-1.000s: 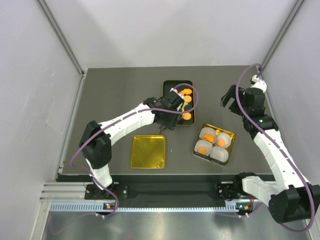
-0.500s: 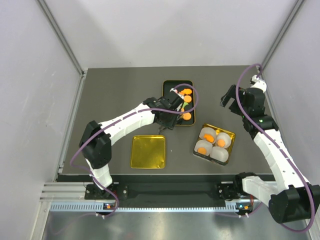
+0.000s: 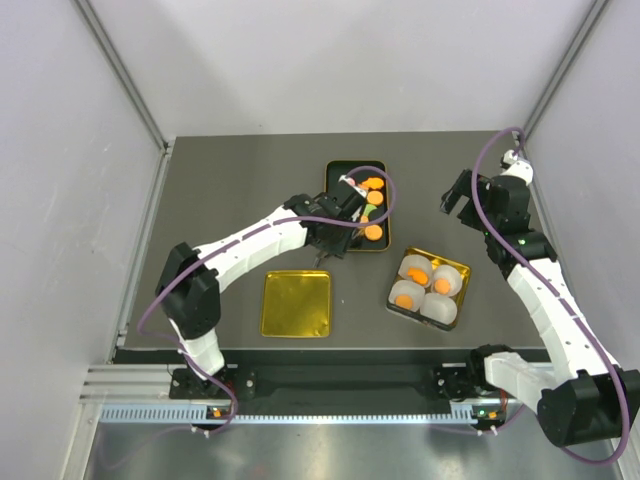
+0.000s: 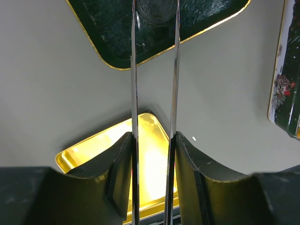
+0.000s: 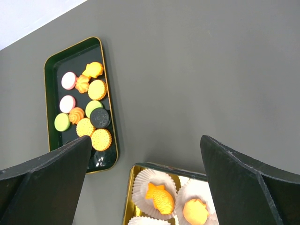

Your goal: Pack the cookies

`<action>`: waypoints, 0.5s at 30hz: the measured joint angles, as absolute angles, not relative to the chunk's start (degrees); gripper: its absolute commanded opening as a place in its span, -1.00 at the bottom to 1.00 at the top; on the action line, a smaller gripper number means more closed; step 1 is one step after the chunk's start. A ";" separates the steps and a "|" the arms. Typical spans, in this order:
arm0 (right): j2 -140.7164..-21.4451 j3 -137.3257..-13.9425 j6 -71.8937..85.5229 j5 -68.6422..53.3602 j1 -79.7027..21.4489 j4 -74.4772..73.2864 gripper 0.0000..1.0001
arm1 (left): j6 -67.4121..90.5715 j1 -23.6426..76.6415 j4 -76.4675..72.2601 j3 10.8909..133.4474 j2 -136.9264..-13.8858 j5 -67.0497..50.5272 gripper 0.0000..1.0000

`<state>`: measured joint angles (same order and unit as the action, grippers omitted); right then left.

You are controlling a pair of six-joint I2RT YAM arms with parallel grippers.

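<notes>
A dark grey table (image 3: 230, 190) carries three containers, none touching another. A dark green tray (image 5: 70, 56) with a gold rim lies toward the far middle and holds the cookies (image 5: 97, 89). A square gold tin (image 3: 296, 303) lies nearer the arm bases. To its right sits a gold-lined tin (image 3: 462, 268) filled with white paper cups.

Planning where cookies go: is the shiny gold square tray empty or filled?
Empty: the shiny gold square tray shows only bare metal inside in the top view.
</notes>
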<state>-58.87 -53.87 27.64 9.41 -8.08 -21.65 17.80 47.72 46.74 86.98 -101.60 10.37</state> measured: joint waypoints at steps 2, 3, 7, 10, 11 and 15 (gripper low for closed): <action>-58.87 -53.87 27.66 9.32 -8.08 -21.63 0.99 | 17.80 47.72 46.78 87.00 -101.32 10.39 -0.30; -58.87 -53.87 27.66 9.32 -8.08 -21.63 0.99 | 17.80 47.72 46.78 87.00 -101.14 10.41 -0.31; -58.87 -53.87 27.66 9.30 -8.08 -21.63 1.00 | 17.78 47.72 46.85 87.00 -100.60 10.61 -0.31; -58.87 -53.87 27.66 9.30 -8.08 -21.58 0.99 | 17.74 47.72 47.29 87.24 -100.25 10.92 -0.32; -58.87 -53.80 27.66 9.30 -8.08 -21.50 0.99 | 17.72 47.72 47.42 87.44 -100.18 10.98 -0.32; -58.87 -53.32 27.66 9.28 -8.08 -21.08 0.99 | 17.41 48.01 48.18 88.60 -99.81 10.98 -0.33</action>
